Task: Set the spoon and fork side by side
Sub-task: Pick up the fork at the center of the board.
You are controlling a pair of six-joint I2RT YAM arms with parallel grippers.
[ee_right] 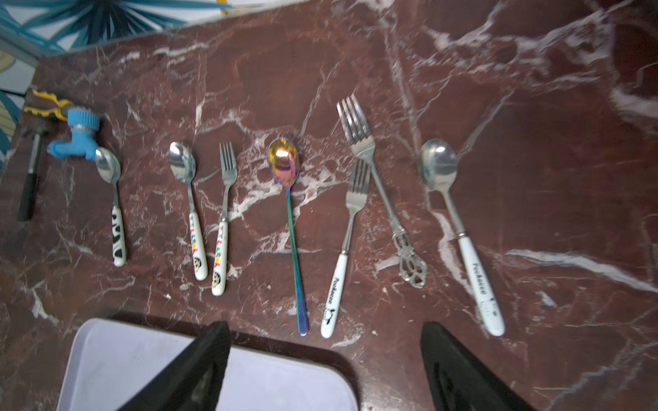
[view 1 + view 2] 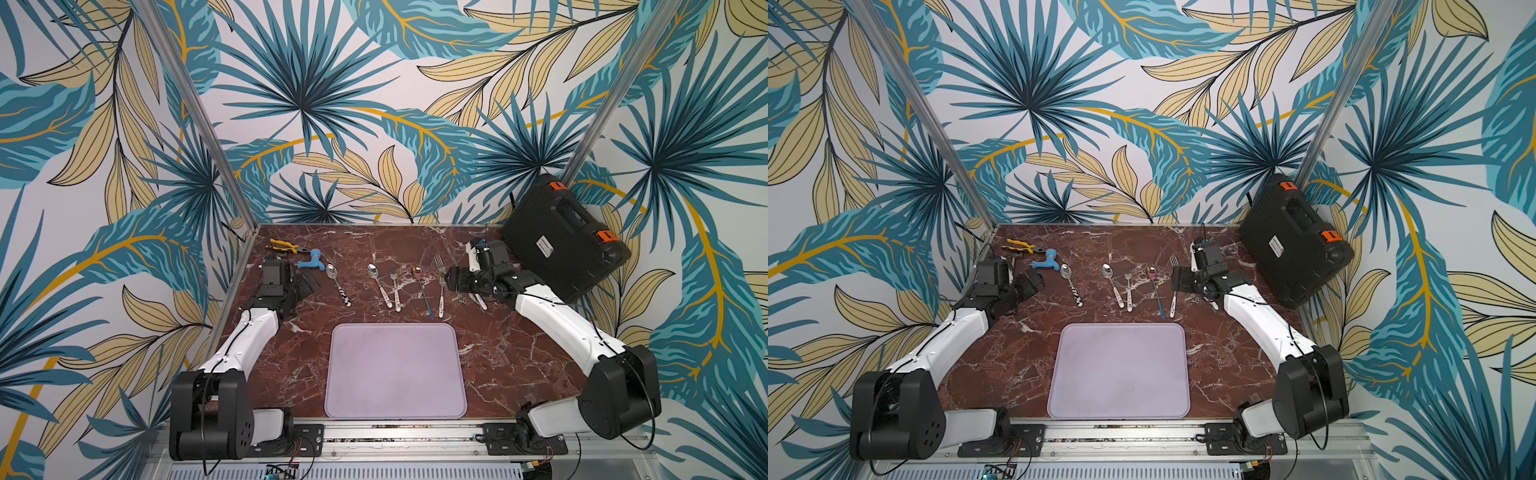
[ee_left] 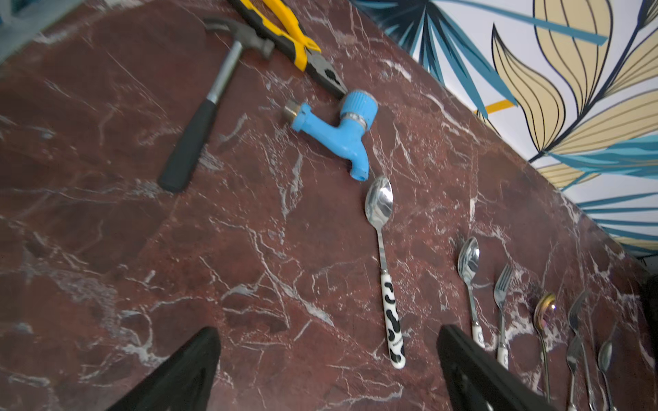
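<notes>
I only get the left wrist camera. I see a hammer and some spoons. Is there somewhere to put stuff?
Observer: Yes, a lilac tray lies on the robot's side of the cutlery row.
Operator: Where's the other arm?
Observer: The right gripper hovers by the plain white-handled fork near the row's right end, jaws open.
Operator: What's behind it?
Observer: A black case leans in the far right corner.

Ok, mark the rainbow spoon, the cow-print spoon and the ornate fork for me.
rainbow spoon (image 1: 283, 162): right wrist view, on its bowl.
cow-print spoon (image 3: 391, 316): left wrist view, on its patterned handle.
ornate fork (image 1: 362, 144): right wrist view, at the base of its tines.
</notes>
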